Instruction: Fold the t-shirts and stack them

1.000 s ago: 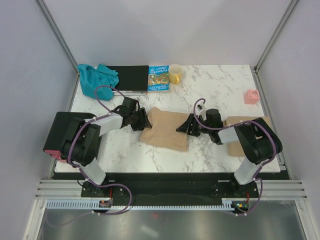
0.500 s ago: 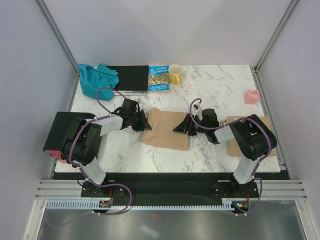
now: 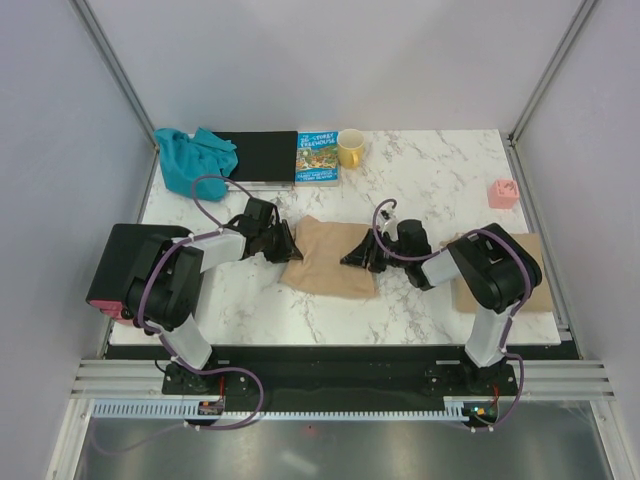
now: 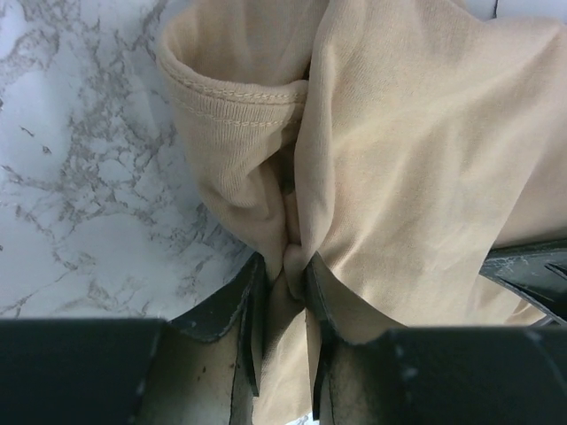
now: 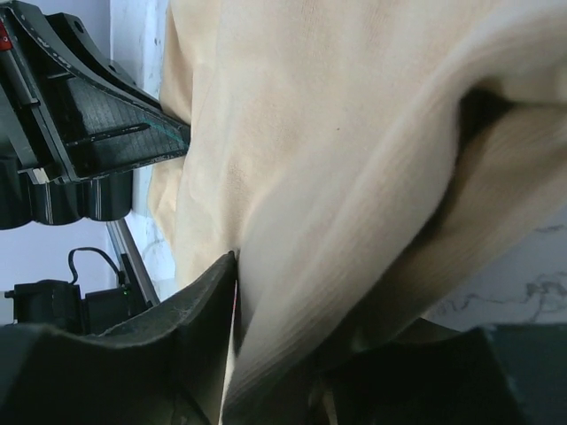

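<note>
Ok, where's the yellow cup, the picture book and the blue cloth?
yellow mug (image 3: pixel 350 152): top view, on its outer wall.
picture book (image 3: pixel 317 159): top view, middle of its cover.
teal-blue cloth (image 3: pixel 189 160): top view, middle of the crumpled heap.

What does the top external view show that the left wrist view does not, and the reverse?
Only the top external view shows the teal garment, board, book, mug, a pink object and a second shirt partly under the right arm. Only the left wrist view shows the stitched hem and a fold of cloth pinched shut in the left end effector. Both views show the tan shirt, the marble table and the left end effector.
</note>
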`<act>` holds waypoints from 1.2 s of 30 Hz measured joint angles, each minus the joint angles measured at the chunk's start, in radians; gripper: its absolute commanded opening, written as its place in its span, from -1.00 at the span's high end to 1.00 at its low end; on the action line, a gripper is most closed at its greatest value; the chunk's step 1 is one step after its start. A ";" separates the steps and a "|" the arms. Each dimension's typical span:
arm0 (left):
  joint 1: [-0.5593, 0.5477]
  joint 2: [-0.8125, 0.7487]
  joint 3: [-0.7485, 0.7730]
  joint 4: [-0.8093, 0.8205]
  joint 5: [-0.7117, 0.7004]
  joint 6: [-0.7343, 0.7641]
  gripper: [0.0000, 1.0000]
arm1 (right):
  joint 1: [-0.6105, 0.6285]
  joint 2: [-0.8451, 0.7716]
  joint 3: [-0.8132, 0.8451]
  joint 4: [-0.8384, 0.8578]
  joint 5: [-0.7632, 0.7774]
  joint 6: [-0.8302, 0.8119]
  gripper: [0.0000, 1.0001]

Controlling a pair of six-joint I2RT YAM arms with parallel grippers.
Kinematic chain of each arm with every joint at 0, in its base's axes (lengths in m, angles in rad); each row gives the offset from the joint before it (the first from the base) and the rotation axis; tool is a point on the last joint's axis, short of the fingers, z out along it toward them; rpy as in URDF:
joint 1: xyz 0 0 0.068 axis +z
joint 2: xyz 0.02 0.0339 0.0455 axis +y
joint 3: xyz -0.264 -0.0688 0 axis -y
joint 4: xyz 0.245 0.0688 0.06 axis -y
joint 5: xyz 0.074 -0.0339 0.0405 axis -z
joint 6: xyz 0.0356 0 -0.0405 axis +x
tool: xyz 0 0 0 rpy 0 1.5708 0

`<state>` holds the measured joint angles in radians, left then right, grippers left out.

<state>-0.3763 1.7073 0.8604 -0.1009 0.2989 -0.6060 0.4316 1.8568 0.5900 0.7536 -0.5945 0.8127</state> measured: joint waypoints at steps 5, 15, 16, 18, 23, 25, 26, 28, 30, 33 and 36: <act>0.000 0.001 0.000 0.003 0.008 0.005 0.50 | 0.022 0.027 0.000 0.021 0.025 0.017 1.00; 0.000 0.001 -0.003 0.005 0.017 0.009 0.38 | 0.048 -0.014 -0.023 -0.008 0.093 0.020 1.00; -0.001 0.001 -0.005 0.006 0.019 0.009 0.24 | 0.051 -0.032 -0.027 -0.031 0.108 0.010 1.00; -0.002 0.000 -0.005 0.005 0.017 0.008 0.14 | 0.056 -0.067 -0.028 -0.087 0.136 -0.013 1.00; -0.017 -0.052 -0.032 -0.019 -0.039 0.008 0.03 | 0.062 -0.236 -0.034 -0.314 0.253 -0.093 1.00; -0.021 -0.082 -0.048 -0.039 -0.070 0.008 0.01 | 0.063 -0.319 -0.035 -0.398 0.296 -0.119 1.00; -0.022 -0.100 -0.057 -0.054 -0.094 0.007 0.01 | 0.064 -0.358 -0.035 -0.430 0.314 -0.130 1.00; -0.023 -0.127 -0.067 -0.081 -0.138 0.006 0.00 | 0.066 -0.417 -0.035 -0.479 0.343 -0.146 1.00; -0.022 -0.148 -0.072 -0.106 -0.179 0.005 0.00 | 0.066 -0.459 -0.035 -0.526 0.375 -0.165 1.00; -0.019 -0.166 -0.074 -0.132 -0.223 0.004 0.00 | 0.063 -0.476 -0.016 -0.614 0.406 -0.196 1.00; -0.018 -0.168 -0.075 -0.147 -0.246 0.004 0.00 | 0.062 -0.479 0.026 -0.721 0.420 -0.233 1.00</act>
<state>-0.3943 1.5394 0.7856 -0.2478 0.0528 -0.6022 0.4934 1.3777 0.6163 0.0326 -0.1749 0.5797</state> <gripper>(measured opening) 0.496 0.096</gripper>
